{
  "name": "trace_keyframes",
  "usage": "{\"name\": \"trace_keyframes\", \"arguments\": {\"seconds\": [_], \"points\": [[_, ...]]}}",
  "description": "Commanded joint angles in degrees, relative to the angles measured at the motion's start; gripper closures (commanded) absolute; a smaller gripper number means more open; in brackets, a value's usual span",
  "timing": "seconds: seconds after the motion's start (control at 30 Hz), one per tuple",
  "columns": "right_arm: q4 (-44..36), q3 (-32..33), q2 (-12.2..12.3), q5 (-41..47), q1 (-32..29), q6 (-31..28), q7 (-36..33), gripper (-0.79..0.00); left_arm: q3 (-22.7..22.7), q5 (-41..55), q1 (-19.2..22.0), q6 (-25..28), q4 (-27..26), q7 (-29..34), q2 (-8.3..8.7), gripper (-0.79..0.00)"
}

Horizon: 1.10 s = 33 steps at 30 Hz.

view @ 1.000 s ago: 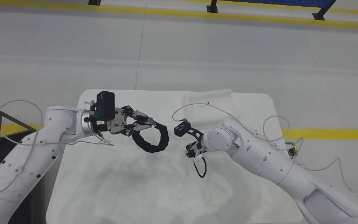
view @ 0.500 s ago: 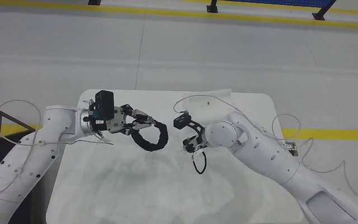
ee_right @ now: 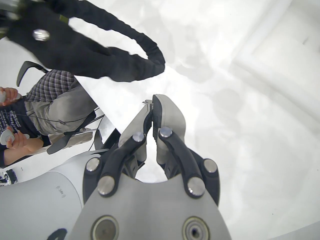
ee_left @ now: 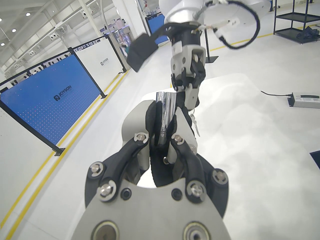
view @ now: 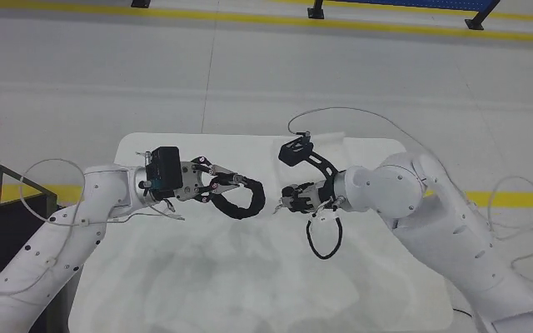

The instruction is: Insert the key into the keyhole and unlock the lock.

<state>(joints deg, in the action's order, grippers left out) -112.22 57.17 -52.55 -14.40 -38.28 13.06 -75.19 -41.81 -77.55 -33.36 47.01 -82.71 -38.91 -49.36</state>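
My left gripper (view: 223,185) is shut on a black cable lock (view: 246,200) and holds it above the white table (view: 208,283). In the left wrist view the fingers (ee_left: 140,148) clamp the lock's chrome cylinder (ee_left: 163,111). My right gripper (view: 283,204) faces the lock's loop from a short gap away. Its fingers are pressed together on a small metal key (ee_right: 147,102), of which just a tip shows. In the right wrist view the lock (ee_right: 120,51) hangs in front of that gripper (ee_right: 151,106), with a round silver disc (ee_right: 41,35) on its black body.
A thin black cable loop (view: 325,241) hangs from the right wrist over the table. The table's back edge carries a raised white fold (view: 321,141). Bare tabletop lies below both grippers.
The left gripper has carried the lock to the right. The right arm has swung up and right, and its wrist has turned so the gripper points at the lock.
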Motion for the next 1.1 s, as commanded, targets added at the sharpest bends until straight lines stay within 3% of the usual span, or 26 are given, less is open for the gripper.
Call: {"name": "trace_keyframes", "arguments": {"seconds": [0.0, 0.17, 0.5, 0.97, 1.07], "points": [[-2.21, 2.49, 0.37, 1.65, -0.79, 0.25, -0.16, 0.0, 0.98, -1.26, -0.28, -1.82, 0.1, -1.8, -0.68, 0.0], [-7.89, 6.89, 1.0, 4.18, -1.8, 1.4, 0.0, 0.0, 3.79, -3.58, 0.06, -6.82, 1.56, -5.89, -2.95, 0.0], [-12.0, 11.4, 1.55, 8.0, -2.26, -0.19, 1.97, 0.0, 12.04, -7.88, 5.62, -3.2, 9.32, -15.63, -9.16, 0.0], [-12.0, 11.4, 1.55, 8.0, -2.26, -0.19, 1.97, 0.0, 12.25, -7.87, 5.77, -2.95, 9.65, -16.14, -9.36, 0.0], [-12.4, 11.34, 1.65, 8.25, -3.54, -2.56, 3.05, 0.0, 11.78, -6.57, 3.98, -3.67, 9.49, -13.57, -9.45, 0.0]]}}
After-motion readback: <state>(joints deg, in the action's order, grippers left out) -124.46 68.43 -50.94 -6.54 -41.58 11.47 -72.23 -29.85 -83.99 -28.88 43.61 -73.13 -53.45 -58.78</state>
